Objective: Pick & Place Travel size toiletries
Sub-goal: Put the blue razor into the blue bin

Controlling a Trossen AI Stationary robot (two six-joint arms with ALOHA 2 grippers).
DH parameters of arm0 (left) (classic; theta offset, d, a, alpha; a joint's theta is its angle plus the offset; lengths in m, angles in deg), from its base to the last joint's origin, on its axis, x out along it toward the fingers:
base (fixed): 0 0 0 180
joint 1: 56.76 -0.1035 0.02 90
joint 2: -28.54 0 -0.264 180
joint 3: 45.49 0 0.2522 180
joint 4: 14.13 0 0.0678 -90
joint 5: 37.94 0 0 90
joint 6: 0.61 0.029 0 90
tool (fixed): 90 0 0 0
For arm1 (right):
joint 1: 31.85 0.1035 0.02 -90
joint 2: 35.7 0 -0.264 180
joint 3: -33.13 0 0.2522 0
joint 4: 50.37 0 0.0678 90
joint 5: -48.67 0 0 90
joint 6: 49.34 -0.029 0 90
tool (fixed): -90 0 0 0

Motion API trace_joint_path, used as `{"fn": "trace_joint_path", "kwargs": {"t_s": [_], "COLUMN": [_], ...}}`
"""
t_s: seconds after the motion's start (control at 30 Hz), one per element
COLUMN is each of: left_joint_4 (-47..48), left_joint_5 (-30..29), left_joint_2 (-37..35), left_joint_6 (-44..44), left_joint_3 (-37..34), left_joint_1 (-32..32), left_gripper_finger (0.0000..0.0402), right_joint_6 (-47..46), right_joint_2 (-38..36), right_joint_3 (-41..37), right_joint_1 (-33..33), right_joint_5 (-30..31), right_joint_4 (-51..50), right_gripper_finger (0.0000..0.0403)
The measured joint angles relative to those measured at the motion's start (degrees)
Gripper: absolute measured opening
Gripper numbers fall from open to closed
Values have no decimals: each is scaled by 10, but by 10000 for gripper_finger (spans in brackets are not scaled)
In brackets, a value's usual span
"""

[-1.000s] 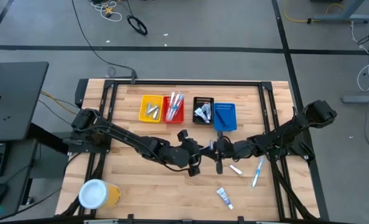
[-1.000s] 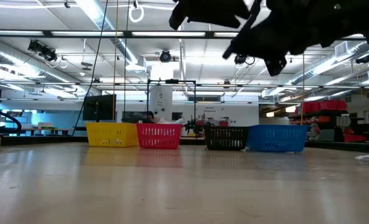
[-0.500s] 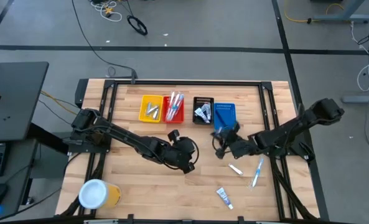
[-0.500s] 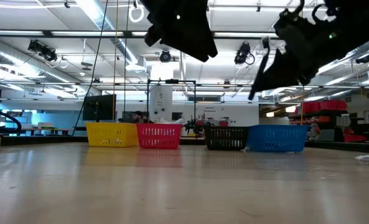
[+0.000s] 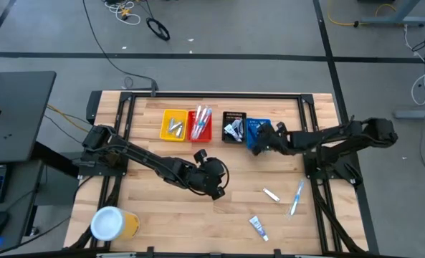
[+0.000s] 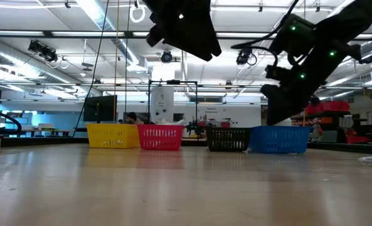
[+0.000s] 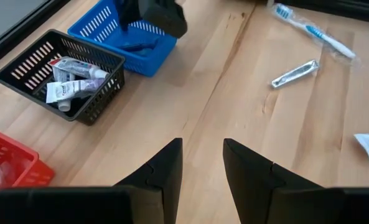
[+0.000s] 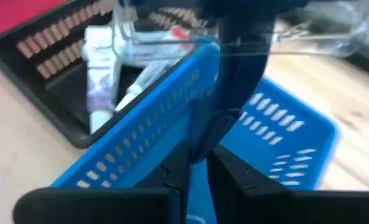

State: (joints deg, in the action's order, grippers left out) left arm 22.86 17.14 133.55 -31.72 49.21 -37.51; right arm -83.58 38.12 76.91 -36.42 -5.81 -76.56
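My right gripper (image 5: 258, 140) is over the blue bin (image 5: 261, 129) at the far edge, shut on a dark blue razor (image 8: 237, 68). My left gripper (image 5: 213, 180) hovers open above the table's middle, touching nothing; in the left wrist view its fingers (image 7: 203, 168) stand apart over bare wood. A silvery packet (image 5: 271, 194), a blue-and-white toothbrush (image 5: 297, 198) and a small white tube (image 5: 258, 228) lie flat on the table's near right part. White tubes (image 7: 72, 81) lie in the black bin (image 5: 234, 127). My right gripper pinches the razor's dark handle (image 8: 212, 134) between its two fingers, which lie on either side of it. The arm reaches in from the table's right, slanting down. The razor is lifted clear and stands out beyond the fingertips, above the blue bin's rim (image 8: 165, 99).
Yellow bin (image 5: 173, 125), red bin (image 5: 201, 125), black bin and blue bin stand in a row along the far edge, with items in all four. A yellow cup with a white lid (image 5: 113, 223) stands at the near left corner. Bare wood lies between the bins and the loose items.
My right gripper has carried the razor from the table's middle toward the far edge and down over the blue bin. My left gripper, close beside it a second ago, drew back a little toward the left and has since kept still.
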Motion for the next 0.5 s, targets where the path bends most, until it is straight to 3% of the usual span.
{"fn": "trace_joint_path", "kwargs": {"t_s": [0.2,0.37,0.5], "left_joint_4": [-1,-2,-2], "left_joint_5": [0,0,0], "left_joint_2": [0,0,0], "left_joint_6": [0,7,7], "left_joint_3": [0,0,0], "left_joint_1": [0,0,0], "left_gripper_finger": [126,126,126], "right_joint_6": [13,10,43], "right_joint_2": [1,1,1], "right_joint_3": [0,0,0], "right_joint_1": [-52,-68,-69], "right_joint_5": [-126,-189,-200], "right_joint_4": [-26,-52,-52], "right_gripper_finger": [55,66,87]}}
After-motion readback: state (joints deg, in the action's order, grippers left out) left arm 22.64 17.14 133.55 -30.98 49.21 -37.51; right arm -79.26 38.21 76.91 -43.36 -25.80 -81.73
